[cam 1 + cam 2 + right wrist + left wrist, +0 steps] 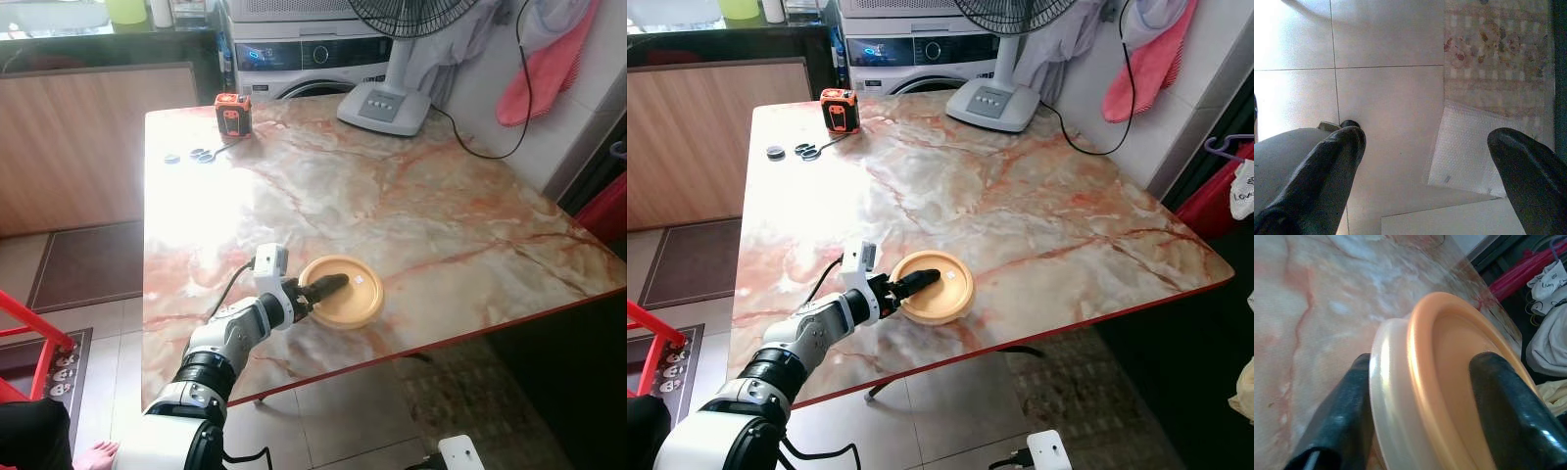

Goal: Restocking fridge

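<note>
One lidded tub [342,291] is sitting near the front edge of the marble surface [421,186], and the left gripper [1420,431] is clamping its rim: one finger [1513,406] is lying across the orange lid, the other running under the tub's bottom. The right gripper [1425,171] is hanging over the tiled floor [1386,88] with its fingers spread apart and nothing between them. Beyond the tub, a wide bare stretch of surface is lying open toward the right and far edges. At the far left corner one orange tape measure [233,115], one pair of scissors [204,154] and one small dark disc [172,158] are lying close together; one fan base [385,106] is standing at the far edge.
</note>
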{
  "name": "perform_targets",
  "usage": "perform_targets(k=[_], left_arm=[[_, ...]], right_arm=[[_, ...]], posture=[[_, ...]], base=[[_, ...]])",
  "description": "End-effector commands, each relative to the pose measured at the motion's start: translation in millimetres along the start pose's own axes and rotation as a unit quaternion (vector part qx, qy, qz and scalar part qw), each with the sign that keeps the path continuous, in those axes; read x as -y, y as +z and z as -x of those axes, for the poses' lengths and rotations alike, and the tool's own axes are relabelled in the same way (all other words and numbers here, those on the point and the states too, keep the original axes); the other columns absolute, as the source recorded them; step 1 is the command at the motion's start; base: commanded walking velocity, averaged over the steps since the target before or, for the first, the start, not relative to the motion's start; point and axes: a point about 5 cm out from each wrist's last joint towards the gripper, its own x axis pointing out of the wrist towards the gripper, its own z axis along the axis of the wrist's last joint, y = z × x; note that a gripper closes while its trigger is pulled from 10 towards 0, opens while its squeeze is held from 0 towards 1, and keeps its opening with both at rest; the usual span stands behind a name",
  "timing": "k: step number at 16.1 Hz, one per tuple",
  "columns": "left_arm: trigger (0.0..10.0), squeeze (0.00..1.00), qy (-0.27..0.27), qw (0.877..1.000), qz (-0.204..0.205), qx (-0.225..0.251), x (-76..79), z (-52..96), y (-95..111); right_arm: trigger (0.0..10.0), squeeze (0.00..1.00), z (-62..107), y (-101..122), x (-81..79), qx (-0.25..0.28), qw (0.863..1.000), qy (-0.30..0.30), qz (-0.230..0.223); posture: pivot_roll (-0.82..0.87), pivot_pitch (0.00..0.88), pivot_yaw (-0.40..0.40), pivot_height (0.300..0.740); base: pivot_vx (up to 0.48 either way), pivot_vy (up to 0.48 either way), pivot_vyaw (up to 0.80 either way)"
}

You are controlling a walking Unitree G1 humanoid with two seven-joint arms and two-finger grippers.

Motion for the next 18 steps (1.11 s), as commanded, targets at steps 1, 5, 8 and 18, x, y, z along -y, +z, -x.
perform_targets(k=[1, 5, 8, 18], left_arm=[[0.0, 0.00, 0.014, 1.000, -0.008, -0.023, -2.4, 0.8, -6.7], [0.0, 0.00, 0.016, 1.000, -0.008, -0.025, -2.9, 1.3, -7.2], [0.0, 0.00, 0.016, 1.000, -0.008, -0.023, -2.9, 1.2, -7.0], [0.0, 0.00, 0.028, 0.999, 0.017, 0.037, -5.3, 4.9, 1.0]], right_arm=[[10.0, 0.00, -0.1, 0.6, 0.6, 0.001, 1.000, -0.002, -0.001], [10.0, 0.00, -0.2, 1.3, 0.3, 0.001, 1.000, -0.001, 0.000], [10.0, 0.00, -0.4, 1.7, 0.0, 0.001, 1.000, -0.001, 0.001], [10.0, 0.00, -0.7, 2.7, -1.2, 0.001, 1.000, 0.000, 0.001]], posture=[[-0.12, 0.000, -0.071, 0.740], [-0.12, 0.000, -0.071, 0.740], [-0.12, 0.000, -0.069, 0.740], [-0.11, 0.000, -0.065, 0.740]], base=[[0.000, 0.000, 0.00], [0.000, 0.000, 0.00], [0.000, 0.000, 0.00], [0.000, 0.000, 0.00]])
